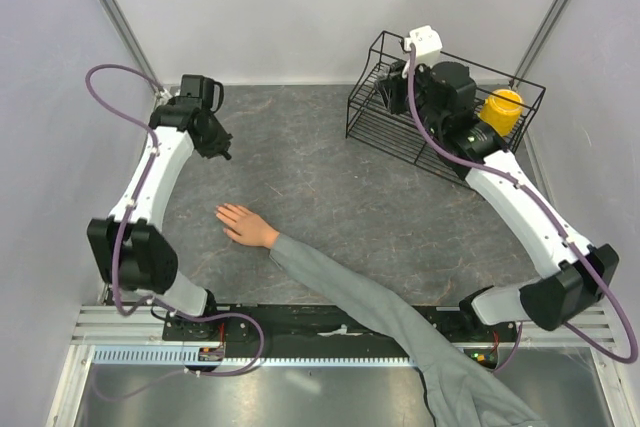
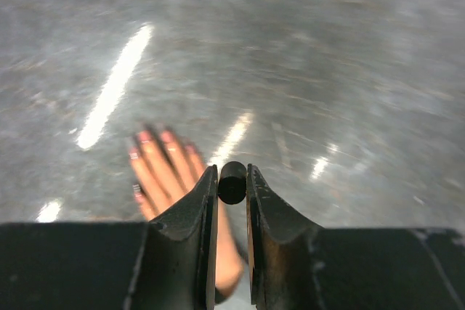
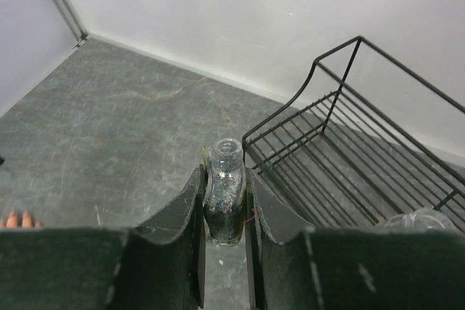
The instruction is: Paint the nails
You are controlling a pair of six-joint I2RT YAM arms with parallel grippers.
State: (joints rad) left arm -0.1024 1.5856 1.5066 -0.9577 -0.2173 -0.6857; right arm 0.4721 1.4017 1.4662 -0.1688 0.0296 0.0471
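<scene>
A bare hand (image 1: 243, 224) in a long grey sleeve (image 1: 360, 292) lies flat on the dark mat, fingers pointing to the far left. Its nails (image 2: 146, 138) look pinkish in the blurred left wrist view, and two fingertips (image 3: 18, 219) show at the left edge of the right wrist view. My left gripper (image 1: 222, 151) (image 2: 232, 179) hovers beyond the hand, shut on a small black cap (image 2: 232, 181). My right gripper (image 3: 224, 179) (image 1: 398, 75), by the wire basket, is shut on an uncapped glass bottle (image 3: 224, 190) of dark glittery polish.
A black wire basket (image 1: 372, 117) (image 3: 341, 143) stands at the back right, holding a yellow container (image 1: 501, 108) and something clear (image 3: 421, 219). White walls close in the back and both sides. The sleeved arm crosses the mat's near edge between the two arm bases.
</scene>
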